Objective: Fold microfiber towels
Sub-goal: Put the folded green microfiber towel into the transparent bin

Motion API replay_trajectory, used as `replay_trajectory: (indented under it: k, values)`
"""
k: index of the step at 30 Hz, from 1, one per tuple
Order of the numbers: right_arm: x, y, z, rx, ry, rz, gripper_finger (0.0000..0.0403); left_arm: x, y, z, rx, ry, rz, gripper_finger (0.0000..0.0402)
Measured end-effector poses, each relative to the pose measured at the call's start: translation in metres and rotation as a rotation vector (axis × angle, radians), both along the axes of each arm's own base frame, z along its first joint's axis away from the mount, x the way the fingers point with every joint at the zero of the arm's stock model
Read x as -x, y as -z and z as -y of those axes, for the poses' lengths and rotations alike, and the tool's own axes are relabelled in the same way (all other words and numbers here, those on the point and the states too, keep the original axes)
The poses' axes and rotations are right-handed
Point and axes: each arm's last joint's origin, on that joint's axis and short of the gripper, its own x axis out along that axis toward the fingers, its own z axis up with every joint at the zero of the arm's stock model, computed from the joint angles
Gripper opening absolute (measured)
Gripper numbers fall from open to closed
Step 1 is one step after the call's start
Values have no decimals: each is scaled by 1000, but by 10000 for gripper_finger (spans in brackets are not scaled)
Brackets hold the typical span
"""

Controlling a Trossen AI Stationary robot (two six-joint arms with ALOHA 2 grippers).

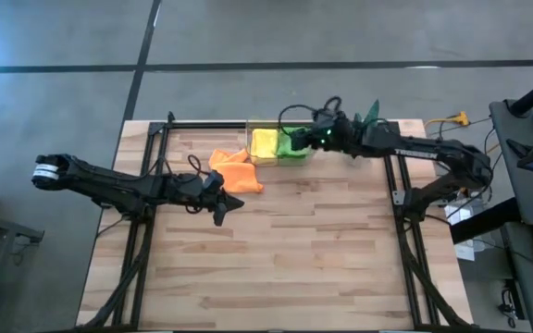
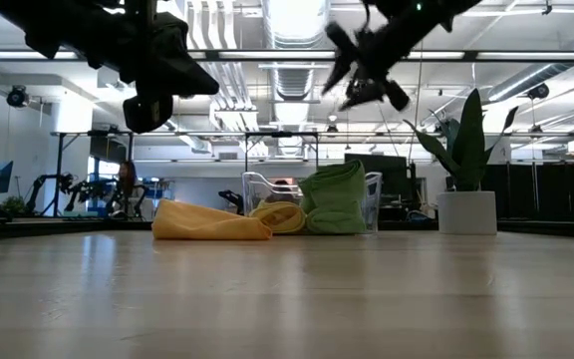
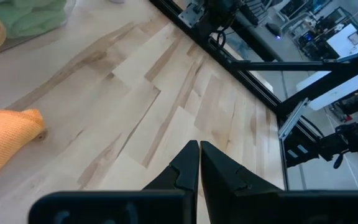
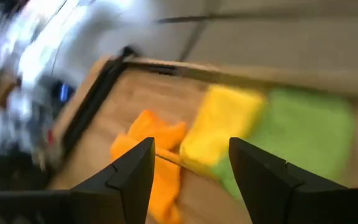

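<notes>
Jaws of the right gripper (image 4: 190, 177) stood wide apart and held nothing, hanging above the far edge of the tabletop (image 1: 276, 259). Just beneath and ahead of them, a yellow towel (image 1: 265, 143) and a lime green towel (image 1: 293, 145) sat folded side by side in a clear bin (image 1: 279, 139). Beyond the yellow one, farther from those jaws, an orange towel (image 1: 234, 170) lay crumpled on the bare wood.

Jaws of the left gripper (image 3: 199, 168) were pressed together and empty, raised over the tabletop, with the orange towel near them off to one side.

The orange towel did not look folded yet. A likely risk: the open jaws could pinch two neighbouring cloths at once, since yellow and green touch, or catch the bin wall and drag it. A potted plant (image 2: 466, 165) stood close behind the right arm and could be knocked.
</notes>
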Motion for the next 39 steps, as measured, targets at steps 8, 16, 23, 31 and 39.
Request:
replay_trajectory:
  k: [8,16,23,31,39]
  values:
    - [13,-8,53,168,-480,-170,201,0,1,0,3,-1,-5,0]
    - [10,21,83,346,-801,-337,201,0,0,0,48,-15,-1,0]
    - [1,37,105,211,-733,-474,201,0,1,0,72,-23,-5,0]
    - [-13,46,124,114,-941,-590,201,0,0,-1,64,-46,-3,0]
    - [-32,71,134,19,-1090,-680,201,0,0,-1,63,-50,-3,0]
